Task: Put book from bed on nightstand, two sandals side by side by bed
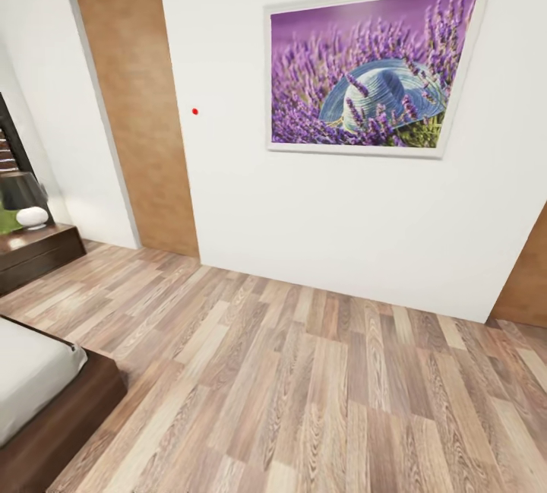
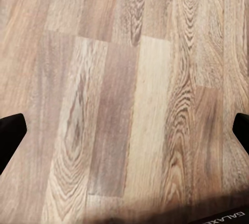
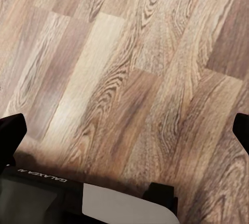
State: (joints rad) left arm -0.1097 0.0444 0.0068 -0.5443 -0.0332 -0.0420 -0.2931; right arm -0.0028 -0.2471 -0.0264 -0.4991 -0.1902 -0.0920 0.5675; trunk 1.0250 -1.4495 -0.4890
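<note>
A corner of the bed (image 1: 38, 394), with a pale-grey mattress on a dark-brown frame, lies at the lower left of the head view. Beyond it, against the left wall, stands the dark reddish-brown nightstand (image 1: 42, 250). The book and the two sandals are out of view. In the left wrist view my left gripper (image 2: 124, 133) hangs open over bare plank floor, its black fingertips (image 2: 10, 136) far apart. My right gripper (image 3: 124, 133) is likewise open above the floor, with nothing between its fingertips (image 3: 11, 133).
A dark lamp (image 1: 19, 193) and a white rounded object (image 1: 32, 216) stand on the nightstand. A wooden door (image 1: 137, 113) and a framed lavender picture (image 1: 372, 71) are on the white wall ahead. Wood-plank floor (image 1: 319, 387) stretches between me and the wall. Part of my own base (image 3: 124, 206) shows below the right gripper.
</note>
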